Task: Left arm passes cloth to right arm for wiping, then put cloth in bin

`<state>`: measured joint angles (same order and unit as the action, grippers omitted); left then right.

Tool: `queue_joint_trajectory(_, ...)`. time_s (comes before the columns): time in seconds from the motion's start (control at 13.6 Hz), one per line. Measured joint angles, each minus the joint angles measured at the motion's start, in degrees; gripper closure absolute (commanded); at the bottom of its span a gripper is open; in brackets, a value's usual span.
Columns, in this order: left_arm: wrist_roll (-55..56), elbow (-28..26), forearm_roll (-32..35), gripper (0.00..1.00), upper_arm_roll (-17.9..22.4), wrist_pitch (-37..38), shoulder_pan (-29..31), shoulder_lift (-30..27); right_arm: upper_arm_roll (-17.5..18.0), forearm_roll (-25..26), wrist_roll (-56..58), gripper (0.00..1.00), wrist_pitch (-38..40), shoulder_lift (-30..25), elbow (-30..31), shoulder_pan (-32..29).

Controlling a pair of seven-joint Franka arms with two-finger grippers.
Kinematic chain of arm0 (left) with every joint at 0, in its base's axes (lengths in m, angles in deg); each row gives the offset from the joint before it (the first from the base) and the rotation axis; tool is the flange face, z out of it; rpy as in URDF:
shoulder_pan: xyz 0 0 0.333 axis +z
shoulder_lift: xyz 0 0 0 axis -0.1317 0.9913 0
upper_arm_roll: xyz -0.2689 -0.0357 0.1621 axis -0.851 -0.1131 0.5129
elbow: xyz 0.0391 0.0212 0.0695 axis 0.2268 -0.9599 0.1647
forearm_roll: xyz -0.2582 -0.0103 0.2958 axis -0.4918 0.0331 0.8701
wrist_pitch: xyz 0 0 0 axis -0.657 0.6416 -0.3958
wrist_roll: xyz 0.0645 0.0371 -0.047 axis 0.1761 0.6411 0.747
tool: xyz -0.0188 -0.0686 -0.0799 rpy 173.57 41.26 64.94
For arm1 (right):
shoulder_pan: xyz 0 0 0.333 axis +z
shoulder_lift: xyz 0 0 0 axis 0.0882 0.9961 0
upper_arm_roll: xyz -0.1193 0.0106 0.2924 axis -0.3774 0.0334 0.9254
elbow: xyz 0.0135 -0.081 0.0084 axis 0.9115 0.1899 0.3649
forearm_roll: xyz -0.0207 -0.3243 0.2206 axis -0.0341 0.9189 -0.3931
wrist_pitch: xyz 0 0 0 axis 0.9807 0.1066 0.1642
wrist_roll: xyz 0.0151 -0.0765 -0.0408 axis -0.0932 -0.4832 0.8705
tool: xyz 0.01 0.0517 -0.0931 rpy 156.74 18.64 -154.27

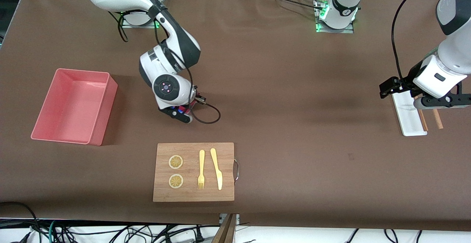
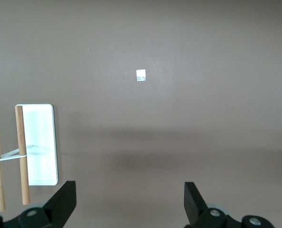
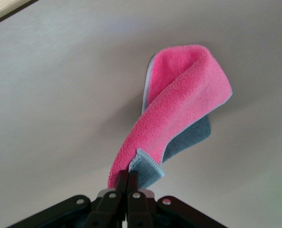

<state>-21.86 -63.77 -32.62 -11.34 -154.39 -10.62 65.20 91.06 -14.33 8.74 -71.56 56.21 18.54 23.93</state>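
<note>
The cloth (image 3: 179, 104), magenta-pink on one face and dark grey on the other, hangs folded from my right gripper (image 3: 129, 175), which is shut on one of its edges. Its lower end hangs clear above the brown table. In the front view the right gripper (image 1: 180, 113) is low over the table behind the cutting board, to the right of the pink bin (image 1: 99, 118), and the arm hides most of the cloth. The bin stands toward the right arm's end with nothing showing inside. My left gripper (image 2: 130, 190) waits open and holds nothing, over the left arm's end of the table (image 1: 427, 101).
The wooden cutting board carries two lemon slices (image 1: 176, 162), a yellow fork (image 1: 201, 169) and a yellow knife (image 1: 217, 169). A white oblong tray (image 1: 410, 121) (image 2: 41, 142) and wooden chopsticks (image 1: 438, 119) (image 2: 21, 152) lie under the left gripper.
</note>
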Motion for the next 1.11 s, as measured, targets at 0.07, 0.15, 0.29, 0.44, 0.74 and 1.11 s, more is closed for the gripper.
queue_joint_trajectory(0.07, 0.04, 0.19, 0.0, 0.0, 0.0, 0.0, 0.01, 0.01, 1.13, -0.24, -2.1, 1.0, -0.95, 0.08, 0.0, 0.02)
queue_joint_trajectory(0.15, 0.04, 0.26, 0.0, 0.0, 0.04, 0.0, 0.05, 0.01, 1.86, -1.44, -3.54, 1.0, -1.81, 0.09, 0.01, 0.03)
queue_joint_trajectory(0.29, 0.04, 0.27, 0.0, 0.0, 0.12, 0.0, 0.1, 0.08, 2.42, -6.62, -5.0, 1.0, -4.39, 0.09, 0.01, 0.03)
queue_joint_trajectory(0.44, 0.04, 0.27, 0.0, 0.0, 0.13, 0.0, 0.11, 0.19, 2.56, -9.0, -5.38, 1.0, -5.73, 0.09, 0.01, 0.0)
queue_joint_trajectory(0.74, 0.05, 0.3, 0.0, 0.0, 0.13, 0.0, 0.11, 0.25, 1.65, -9.07, -1.96, 1.0, -5.14, 0.14, 0.87, -0.97)
queue_joint_trajectory(1.11, 0.05, 0.35, 0.0, 0.0, 0.13, 0.0, 0.11, 0.28, -6.74, -8.01, 14.12, 1.0, 2.25, 0.12, 1.52, -2.5)
